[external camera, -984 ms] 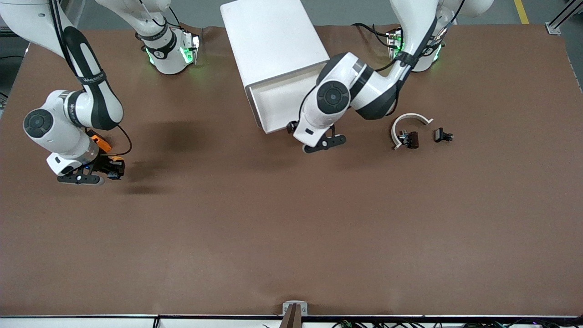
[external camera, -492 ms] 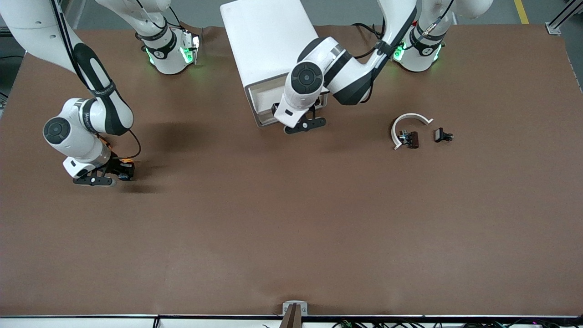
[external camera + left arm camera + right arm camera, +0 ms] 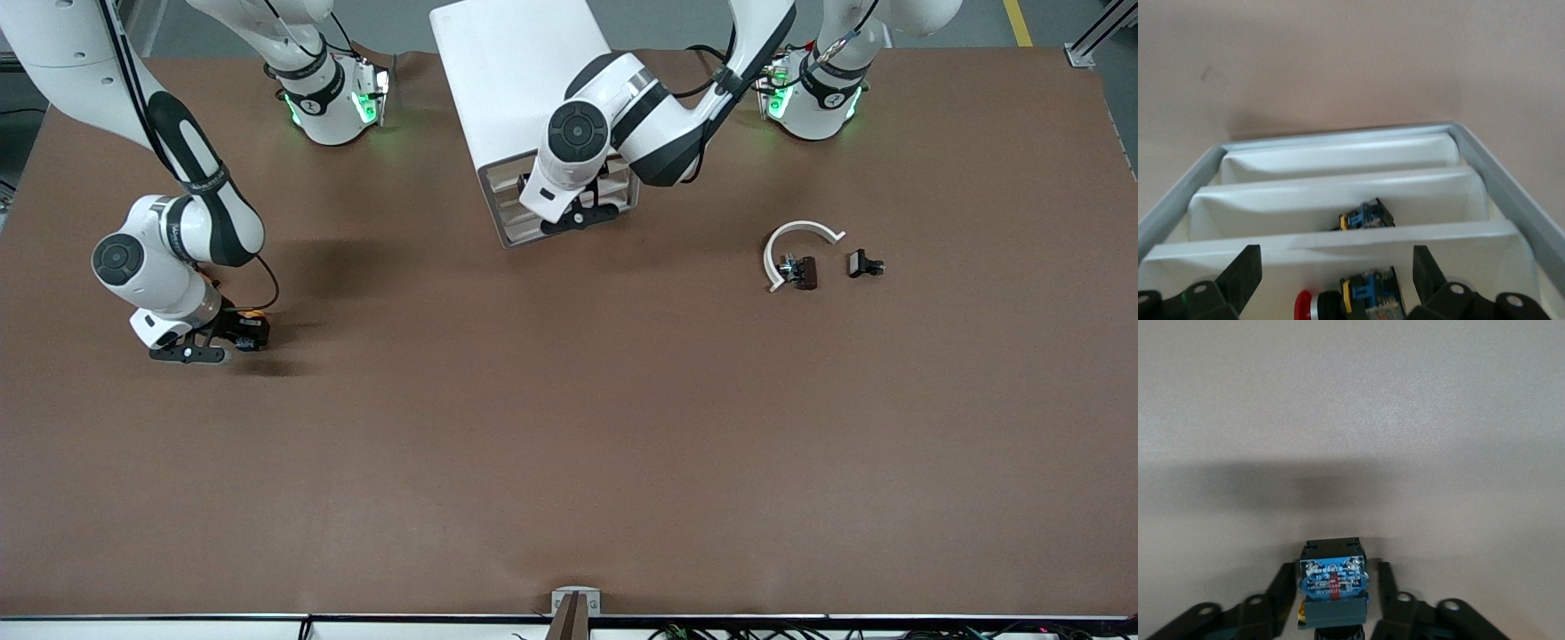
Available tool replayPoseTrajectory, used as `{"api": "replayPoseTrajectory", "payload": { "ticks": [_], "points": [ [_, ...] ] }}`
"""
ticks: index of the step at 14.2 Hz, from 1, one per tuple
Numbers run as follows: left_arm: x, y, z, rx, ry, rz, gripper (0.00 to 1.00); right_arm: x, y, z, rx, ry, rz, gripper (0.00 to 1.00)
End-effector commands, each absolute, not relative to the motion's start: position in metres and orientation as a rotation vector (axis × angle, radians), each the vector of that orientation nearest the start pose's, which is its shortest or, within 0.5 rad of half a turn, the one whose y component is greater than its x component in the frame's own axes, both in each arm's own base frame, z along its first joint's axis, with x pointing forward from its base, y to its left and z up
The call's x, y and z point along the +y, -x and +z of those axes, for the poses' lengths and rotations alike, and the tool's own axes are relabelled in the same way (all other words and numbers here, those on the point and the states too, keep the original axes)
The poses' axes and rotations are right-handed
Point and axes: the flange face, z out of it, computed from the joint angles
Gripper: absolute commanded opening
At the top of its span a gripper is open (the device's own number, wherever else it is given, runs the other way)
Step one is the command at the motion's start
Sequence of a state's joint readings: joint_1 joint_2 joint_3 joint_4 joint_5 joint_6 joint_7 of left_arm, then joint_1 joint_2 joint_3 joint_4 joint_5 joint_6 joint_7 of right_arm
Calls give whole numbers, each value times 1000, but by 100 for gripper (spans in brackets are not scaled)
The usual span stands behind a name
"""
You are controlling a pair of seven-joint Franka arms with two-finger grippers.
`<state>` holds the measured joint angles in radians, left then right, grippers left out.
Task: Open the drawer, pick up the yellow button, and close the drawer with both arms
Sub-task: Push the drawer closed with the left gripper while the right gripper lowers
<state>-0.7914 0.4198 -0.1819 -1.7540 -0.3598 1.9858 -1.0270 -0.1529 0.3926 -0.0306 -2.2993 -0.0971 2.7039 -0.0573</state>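
Both pincers: left (image 3: 582,216) spread wide, right (image 3: 206,348) flanking button (image 3: 1333,580).

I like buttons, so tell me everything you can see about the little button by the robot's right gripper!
The button is tiny, with a blue end plate on a dark body and a bit of yellow-orange cap at its side. It sits low over the brown table, toward the right arm's end, between the fingers of the right gripper, which stand slightly apart from it.

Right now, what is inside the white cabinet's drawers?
In the left wrist view, the cabinet shows an open drawer split into compartments. One compartment holds a blue-bodied switch; the one beside it holds another with a red cap. The far compartment's inside is partly hidden.
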Motion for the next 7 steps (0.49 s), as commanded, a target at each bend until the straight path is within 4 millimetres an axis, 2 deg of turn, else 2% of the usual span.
{"api": "replayPoseTrajectory", "payload": {
  "ticks": [1,2,4,6,7],
  "points": [
    [-535,-326,326,-393,3084,745,100,-98,-527,184,63,3198,-43,100],
    [-537,-324,326,-388,3082,751,100,-97,-532,190,59,3199,-55,100],
    [-534,-329,326,-402,3083,752,100,-98,-545,215,50,3205,-133,100],
    [-520,-355,335,-455,3100,739,100,-89,-556,245,34,3205,-213,100],
    [-507,-382,341,-526,3114,731,100,-80,-561,262,12,3206,-214,100]
  ]
}}
